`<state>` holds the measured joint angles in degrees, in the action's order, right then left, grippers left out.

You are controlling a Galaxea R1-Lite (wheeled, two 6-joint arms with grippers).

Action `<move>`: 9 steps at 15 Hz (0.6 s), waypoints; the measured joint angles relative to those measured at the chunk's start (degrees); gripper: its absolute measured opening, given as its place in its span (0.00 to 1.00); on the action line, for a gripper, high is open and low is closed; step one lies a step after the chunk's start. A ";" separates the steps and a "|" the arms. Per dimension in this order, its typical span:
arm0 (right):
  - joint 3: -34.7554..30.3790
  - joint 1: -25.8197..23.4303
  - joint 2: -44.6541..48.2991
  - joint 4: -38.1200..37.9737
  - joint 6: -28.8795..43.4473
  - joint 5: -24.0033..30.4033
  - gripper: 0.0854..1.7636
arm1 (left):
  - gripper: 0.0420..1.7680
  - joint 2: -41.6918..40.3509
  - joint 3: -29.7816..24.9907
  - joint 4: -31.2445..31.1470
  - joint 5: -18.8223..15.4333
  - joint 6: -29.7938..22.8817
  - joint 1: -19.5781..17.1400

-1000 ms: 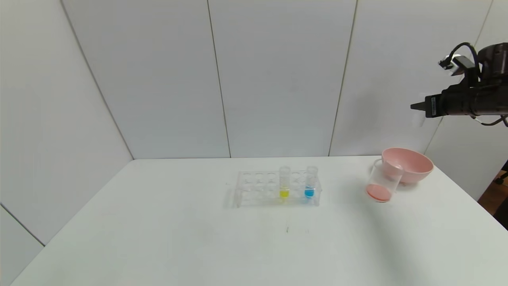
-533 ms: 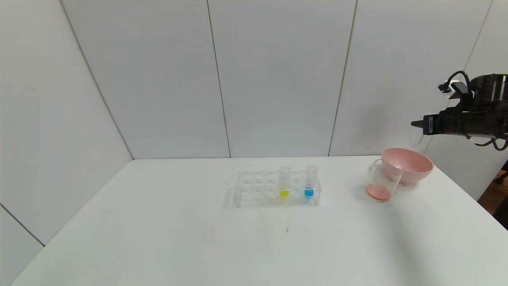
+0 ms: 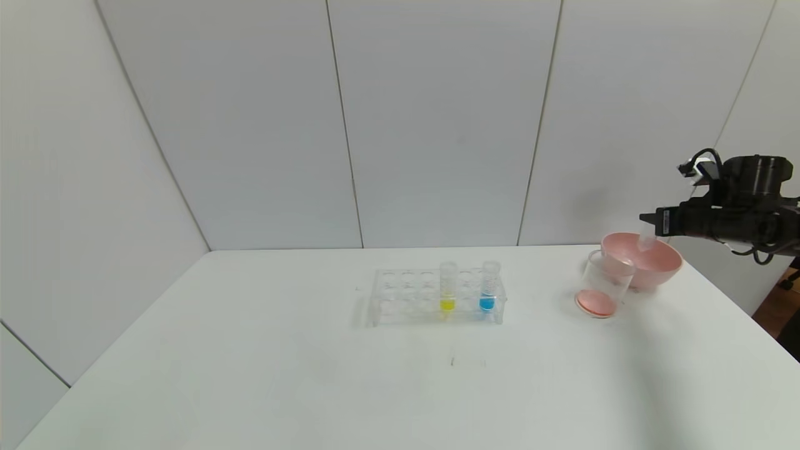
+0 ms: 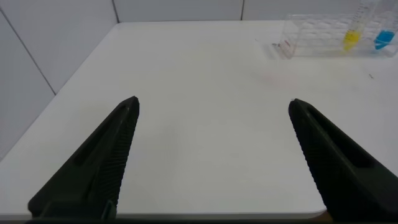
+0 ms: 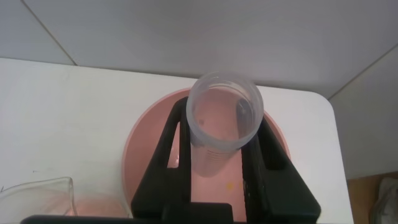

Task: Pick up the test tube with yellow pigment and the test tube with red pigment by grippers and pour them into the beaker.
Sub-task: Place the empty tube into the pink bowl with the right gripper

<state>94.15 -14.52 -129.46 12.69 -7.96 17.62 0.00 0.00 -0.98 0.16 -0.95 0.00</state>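
Observation:
My right gripper (image 3: 647, 220) is shut on the test tube with red pigment (image 3: 645, 240), which looks empty. It holds the tube mouth-up over the pink bowl (image 3: 664, 270). In the right wrist view the tube (image 5: 224, 118) sits between the black fingers (image 5: 169, 149) above the bowl (image 5: 146, 149). The beaker (image 3: 603, 284) stands beside the bowl with red-orange liquid at its bottom; its rim shows in the right wrist view (image 5: 37, 186). The test tube with yellow pigment (image 3: 447, 289) stands in the clear rack (image 3: 406, 295). My left gripper (image 4: 214, 104) is open and empty, well above the table's near edge.
A blue-liquid tube (image 3: 489, 287) stands in the rack next to the yellow one; both show in the left wrist view (image 4: 352, 31) (image 4: 382, 34). The rack sits mid-table. The bowl and beaker are near the table's far right corner, close to the wall.
My right gripper has come down with the empty tube from high above the table's right side to just over the pink bowl. Nothing else has moved.

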 joint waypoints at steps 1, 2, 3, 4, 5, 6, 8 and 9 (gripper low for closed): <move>-0.13 -0.09 -0.48 0.04 0.06 -0.02 0.26 | 0.97 0.00 0.00 0.00 0.00 0.00 0.00; -0.21 -0.13 -0.85 0.04 0.11 -0.05 0.26 | 0.97 0.00 0.00 0.00 0.00 0.02 0.00; -0.27 -0.22 -1.16 0.04 0.22 -0.05 0.26 | 0.97 0.00 0.00 0.00 -0.02 0.00 0.00; -0.29 -0.37 -1.35 0.06 0.22 -0.07 0.26 | 0.97 0.00 0.00 0.00 -0.02 0.00 0.00; -0.27 -0.46 -1.49 0.13 0.22 -0.02 0.26 | 0.97 0.00 0.00 0.00 0.00 0.00 0.00; -0.27 -0.52 -1.60 0.24 0.17 0.00 0.33 | 0.97 0.00 0.00 0.00 -0.02 0.00 0.00; -0.21 -0.57 -1.68 0.39 0.22 0.09 0.47 | 0.97 0.00 0.00 0.00 0.00 0.00 0.00; -0.13 -0.59 -1.71 0.39 0.30 0.04 0.53 | 0.97 0.00 0.00 0.00 0.00 0.00 0.00</move>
<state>94.01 -15.10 -131.17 13.08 -7.66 17.65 0.00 0.00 -0.98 0.16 -0.95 0.00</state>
